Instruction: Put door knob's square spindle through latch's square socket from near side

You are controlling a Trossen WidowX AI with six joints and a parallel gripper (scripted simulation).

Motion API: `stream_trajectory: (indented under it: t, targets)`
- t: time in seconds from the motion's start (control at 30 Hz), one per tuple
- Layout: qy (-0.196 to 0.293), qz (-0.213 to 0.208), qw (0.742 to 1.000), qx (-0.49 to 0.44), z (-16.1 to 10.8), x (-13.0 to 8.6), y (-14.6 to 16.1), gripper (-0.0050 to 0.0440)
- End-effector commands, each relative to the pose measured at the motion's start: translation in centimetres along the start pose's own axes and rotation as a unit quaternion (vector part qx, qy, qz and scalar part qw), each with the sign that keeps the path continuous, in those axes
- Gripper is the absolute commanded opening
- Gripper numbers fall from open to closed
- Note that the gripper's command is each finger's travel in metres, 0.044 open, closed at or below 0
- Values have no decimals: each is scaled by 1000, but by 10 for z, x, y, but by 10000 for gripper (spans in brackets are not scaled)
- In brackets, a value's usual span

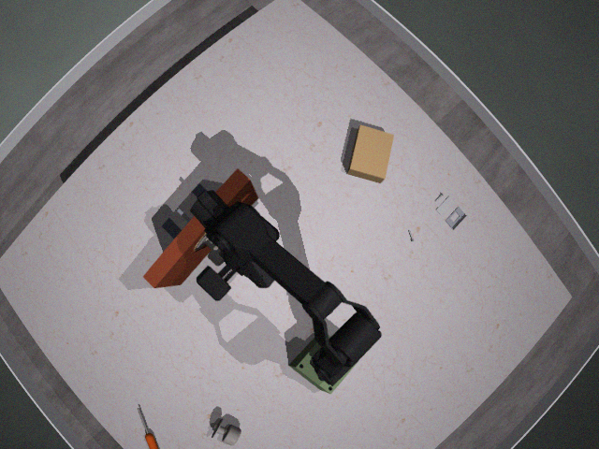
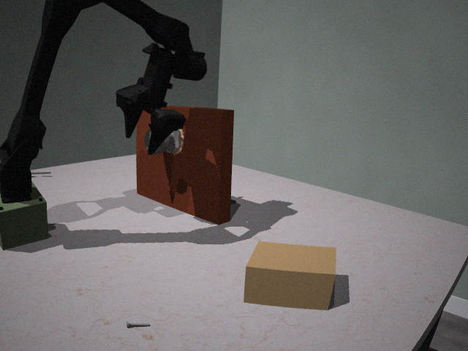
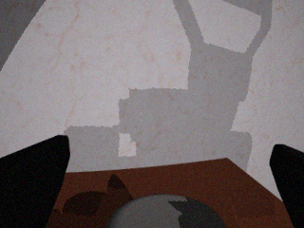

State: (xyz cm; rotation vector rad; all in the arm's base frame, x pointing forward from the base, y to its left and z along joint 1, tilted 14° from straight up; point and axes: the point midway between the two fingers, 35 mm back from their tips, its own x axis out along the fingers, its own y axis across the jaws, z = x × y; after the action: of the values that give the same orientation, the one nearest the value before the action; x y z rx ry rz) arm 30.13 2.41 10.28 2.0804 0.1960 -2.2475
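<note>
Table (image 1: 299,106) (image 2: 189,287) (image 3: 47,71), pale and speckled, lay beneath a black robot arm (image 1: 290,267) (image 2: 34,86) that reached over to an upright reddish-brown wooden block (image 1: 174,261) (image 2: 204,131) (image 3: 190,176). The arm's gripper (image 1: 210,245) (image 2: 140,145) (image 3: 175,152) was spread wide, gripping nothing. A tan box (image 1: 372,150) (image 2: 289,289) sat well apart from the block. A grey doorknob (image 1: 216,254) (image 2: 175,141) (image 3: 147,211) was at the block's robot-facing side; whether its plate was flush could not be told. A small screw (image 1: 410,236) (image 2: 137,325) lay on the tabletop.
</note>
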Motion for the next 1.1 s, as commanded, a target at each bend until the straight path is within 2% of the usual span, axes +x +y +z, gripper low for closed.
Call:
stream_trajectory:
  t: [0.0, 0.13, 0.23, 0.37, 0.5, 0.7, 1.07]
  targets:
    - [3, 1, 1000, -1, 16, 0, 0, 440]
    - [3, 1, 1000, -1, 23, 1, 0, 440]
    - [3, 1, 1000, -1, 42, 2, 0, 440]
    - [3, 1, 1000, -1, 44, 3, 0, 440]
    - [3, 1, 1000, -1, 50, -20, -6, 440]
    - [3, 1, 1000, -1, 51, -31, -10, 440]
    - [3, 1, 1000, -1, 54, -74, -22, 440]
